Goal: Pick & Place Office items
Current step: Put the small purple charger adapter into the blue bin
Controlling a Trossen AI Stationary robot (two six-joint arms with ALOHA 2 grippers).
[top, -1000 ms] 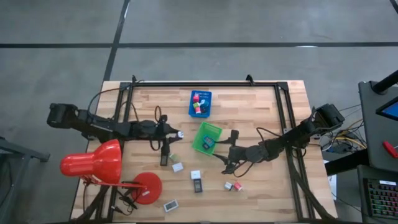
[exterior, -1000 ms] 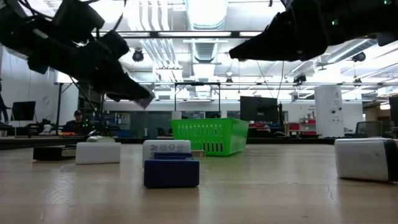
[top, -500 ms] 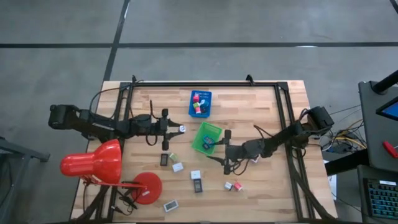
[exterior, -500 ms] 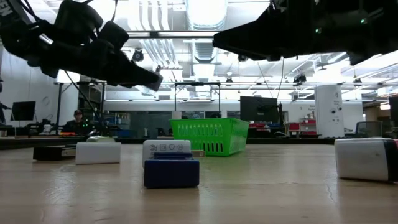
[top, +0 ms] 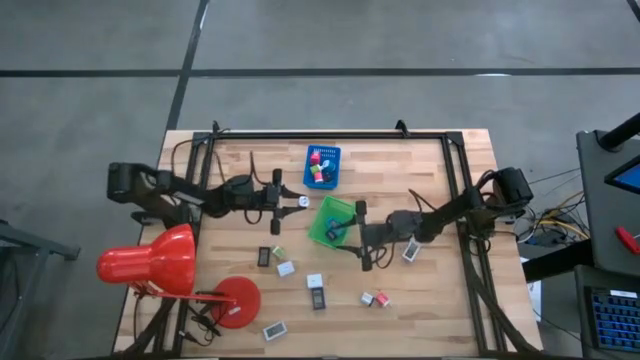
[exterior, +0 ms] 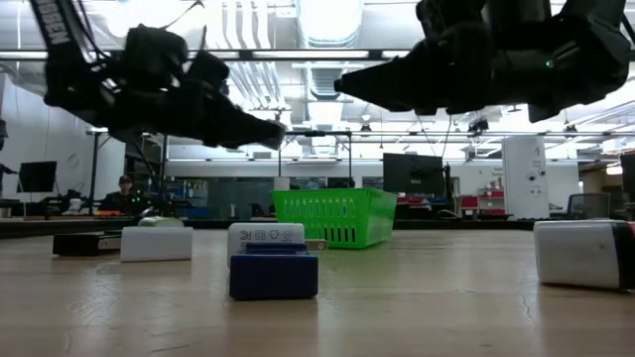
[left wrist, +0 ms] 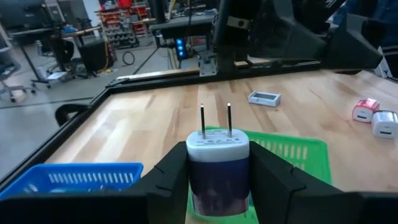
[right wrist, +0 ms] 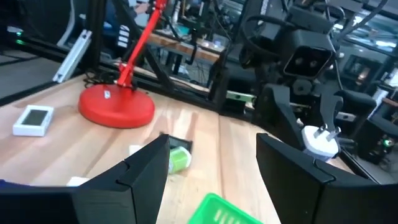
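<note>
The left end effector (left wrist: pixel 217 180) hangs above the pale, planked wooden table (top: pixel 420 170), its two dark fingers clamped on a plug adapter (left wrist: pixel 217 165): a rounded block, white on top and deep blue below, with two thin metal prongs standing up. From overhead that white piece (top: pixel 302 201) shows at the tip of the left arm, between the blue tray and the green one.

The right end effector (right wrist: pixel 211 168) hovers over the near edge of the green tray (top: pixel 333 221), fingers spread wide with nothing between them.

Both trays are slotted plastic baskets, two in all. The blue tray (top: pixel 322 166) sits at the far middle of the table holding a few bright pink, green and yellow bits; the green one carries a small dark piece.

Loose on the table, near side: a dark flat piece (top: pixel 264 257), a white block (top: pixel 286 268), another white block (top: pixel 314 281), a dark rectangle (top: pixel 318 298), a white flat frame (top: pixel 273 330) and a pink and white pair (top: pixel 375 299). One more white piece (top: pixel 410 250) lies beside the right arm.

A glossy red desk lamp (top: pixel 150 263) with a round base (top: pixel 236 302) occupies the near left corner.
</note>
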